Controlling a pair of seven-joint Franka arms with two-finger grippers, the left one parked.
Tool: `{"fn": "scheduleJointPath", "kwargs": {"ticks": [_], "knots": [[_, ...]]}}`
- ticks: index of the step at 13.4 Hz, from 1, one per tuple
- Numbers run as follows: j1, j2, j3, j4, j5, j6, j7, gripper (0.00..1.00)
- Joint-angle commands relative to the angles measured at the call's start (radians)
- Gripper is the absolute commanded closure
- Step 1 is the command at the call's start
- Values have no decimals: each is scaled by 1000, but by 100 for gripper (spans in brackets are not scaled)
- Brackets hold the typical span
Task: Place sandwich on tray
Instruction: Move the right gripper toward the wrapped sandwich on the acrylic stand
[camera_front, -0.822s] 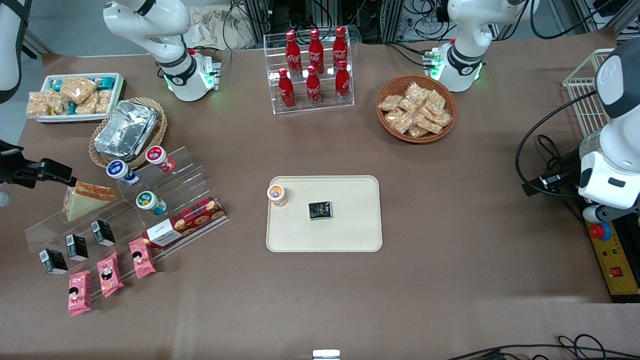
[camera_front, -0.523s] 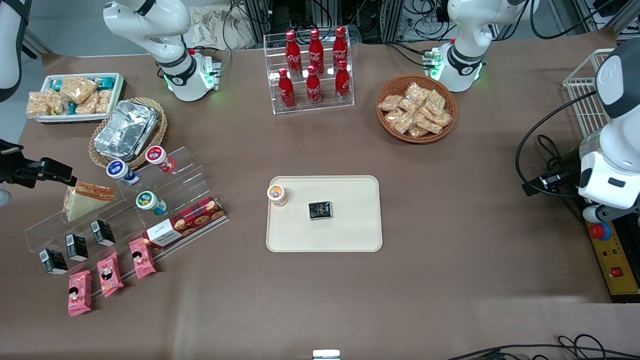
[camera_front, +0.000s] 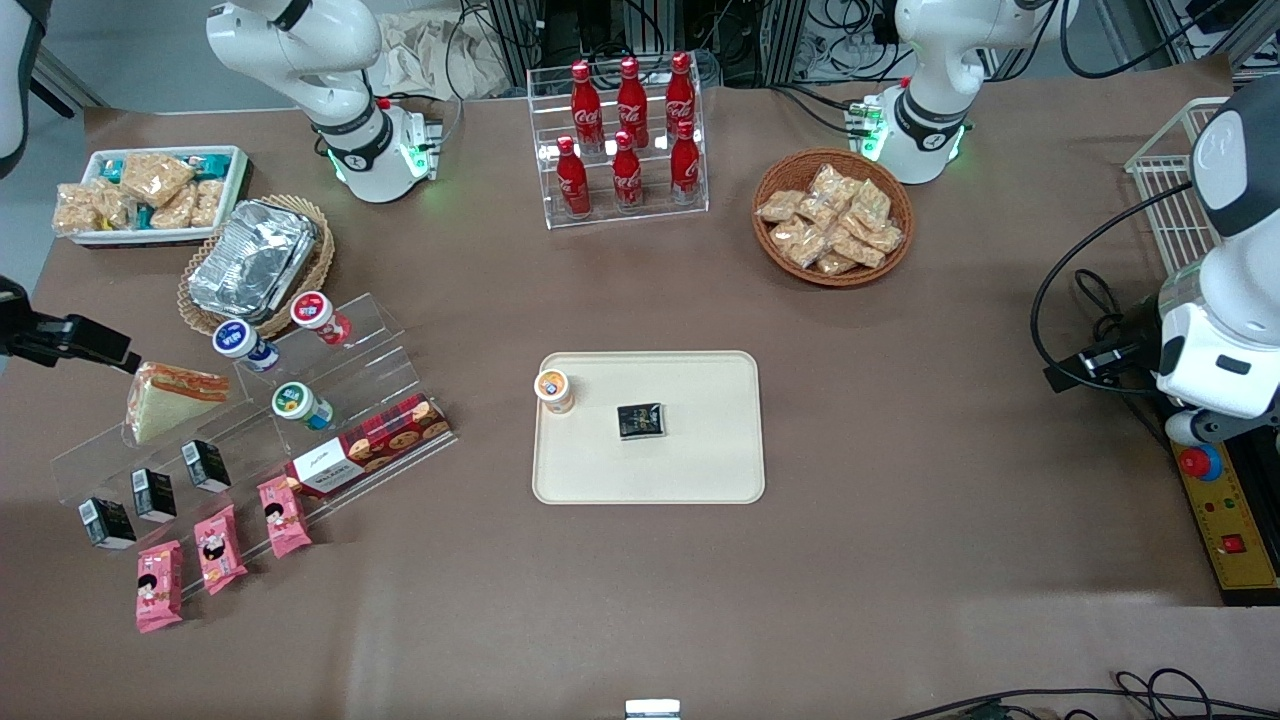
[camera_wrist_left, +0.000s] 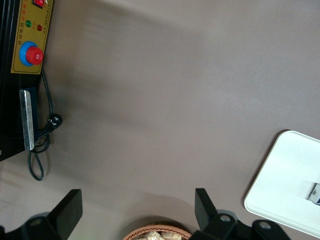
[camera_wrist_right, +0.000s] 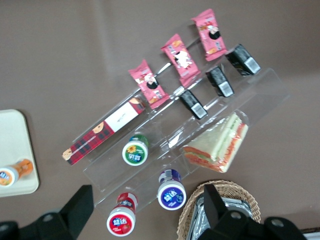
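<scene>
My gripper (camera_front: 95, 345) has hardly moved, and is only slightly higher than it was a moment ago, so it still shows about as much of itself at the edge of the front view. It sits above and just beside the sandwich (camera_front: 170, 398), not touching it. In the wrist view my two fingers (camera_wrist_right: 82, 207) stand wide apart with nothing between them, so I am open and empty.

The sandwich has not moved across the three front pictures. It leans on the clear stepped rack (camera_front: 250, 420), its orange-red and green filling edge turned up, close to the blue-lidded cup (camera_front: 240, 343) and the foil container in its basket (camera_front: 255, 260).

The tray (camera_front: 700, 470) lies well apart, mid-table, carrying a small orange-lidded cup (camera_front: 553, 388) and a dark packet (camera_front: 640, 420), with bare room left.

I read this small shift as drawing back from the sandwich. The pick is not yet begun, and the whole carry to the tray remains.
</scene>
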Motion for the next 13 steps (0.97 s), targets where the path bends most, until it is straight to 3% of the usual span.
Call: {"fn": "scheduleJointPath", "kwargs": {"ticks": [1,4,7,11,13], "knots": [[-7,2,-10,13,5,-11,37,2],[2,13,-9,13,-52,5,251,2],[-6,16,-9,0,-61,-3,454,2],[-41,21,-33,-28,-79,-35,647,2],[-90,21,-35,-63,-81,-29,658,2]]}}
